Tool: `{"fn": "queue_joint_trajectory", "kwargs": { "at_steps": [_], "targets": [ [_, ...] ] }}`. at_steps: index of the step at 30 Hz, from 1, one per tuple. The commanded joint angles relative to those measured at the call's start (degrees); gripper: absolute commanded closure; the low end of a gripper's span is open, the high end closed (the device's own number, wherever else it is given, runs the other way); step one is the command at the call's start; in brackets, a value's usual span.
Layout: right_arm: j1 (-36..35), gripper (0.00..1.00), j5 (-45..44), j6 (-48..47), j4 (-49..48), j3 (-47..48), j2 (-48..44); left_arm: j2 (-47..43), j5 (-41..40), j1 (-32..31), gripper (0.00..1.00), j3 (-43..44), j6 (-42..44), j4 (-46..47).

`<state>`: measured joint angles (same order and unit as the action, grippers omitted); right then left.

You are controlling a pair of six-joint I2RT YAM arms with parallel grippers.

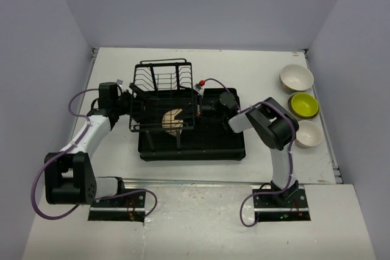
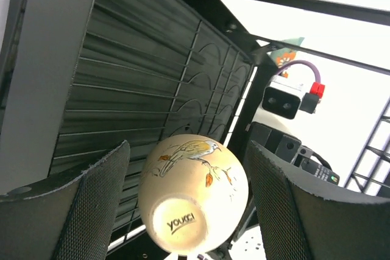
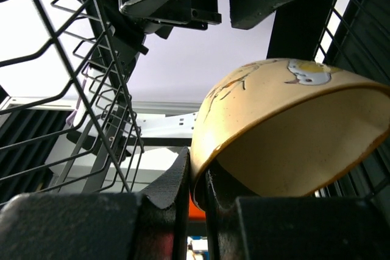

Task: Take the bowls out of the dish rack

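Right claw (image 3: 196, 173) pinching beige bowl (image 3: 292, 150) rim; left claw (image 2: 187, 150) open

One mark can be read, in the left wrist view: a dark printed stamp (image 2: 181, 223) on the cream bowl (image 2: 194, 181). It sits inside the foot ring (image 2: 159, 235) on the bowl's underside. The capitals look like "YOUKCI", the middle letters unsure, and the line tilts up to the right.
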<state>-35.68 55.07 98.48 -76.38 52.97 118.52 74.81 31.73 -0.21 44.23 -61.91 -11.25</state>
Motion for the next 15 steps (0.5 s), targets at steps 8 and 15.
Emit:
{"fn": "queue_joint_trajectory", "kwargs": {
  "at_steps": [8, 15],
  "targets": [
    [6.2, 1.00, 7.1, -7.5, 7.2, -1.8, -9.0, -4.0, 2.5, 4.1, 0.21, 0.9, 2.0, 0.0],
    [11.2, 1.00, 12.9, -25.9, 32.8, 0.8, -15.3, -5.6, 1.8, 6.4, 0.21, 1.3, 2.8, -0.7]
  ]
}}
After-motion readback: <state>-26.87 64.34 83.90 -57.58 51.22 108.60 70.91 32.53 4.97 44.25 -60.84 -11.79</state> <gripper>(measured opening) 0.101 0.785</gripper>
